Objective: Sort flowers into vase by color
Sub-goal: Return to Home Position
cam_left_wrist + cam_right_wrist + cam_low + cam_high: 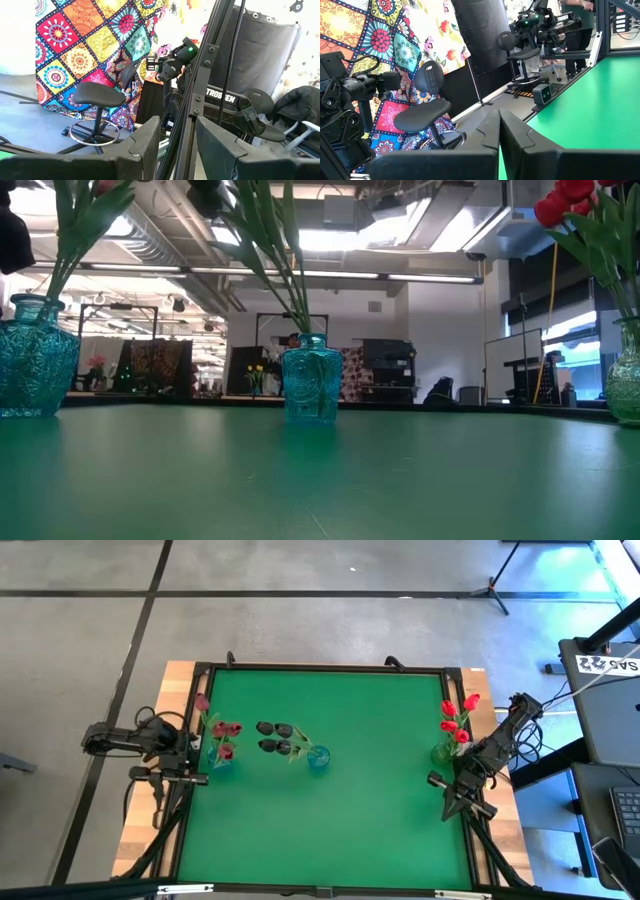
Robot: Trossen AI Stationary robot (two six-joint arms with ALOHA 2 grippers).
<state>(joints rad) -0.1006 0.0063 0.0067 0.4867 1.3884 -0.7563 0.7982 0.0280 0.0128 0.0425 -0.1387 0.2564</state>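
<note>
Three vases stand on the green table (370,810). The left blue vase (218,756) (35,360) holds pinkish-red flowers (224,732). The middle blue vase (318,758) (312,385) holds black flowers (274,737), whose stems lean toward the left. The right vase (443,751) (628,380) holds bright red flowers (456,720) (565,202). My left arm (140,740) is folded at the table's left edge, its gripper (177,145) open with nothing held. My right arm (487,758) is folded at the right edge, its gripper (499,127) shut and empty.
Black frame rails (320,668) run along the table's edges, over a wooden board (140,830). A tripod (495,585) and a desk with equipment (610,690) stand beyond the far right. The green surface between the middle and right vases is open.
</note>
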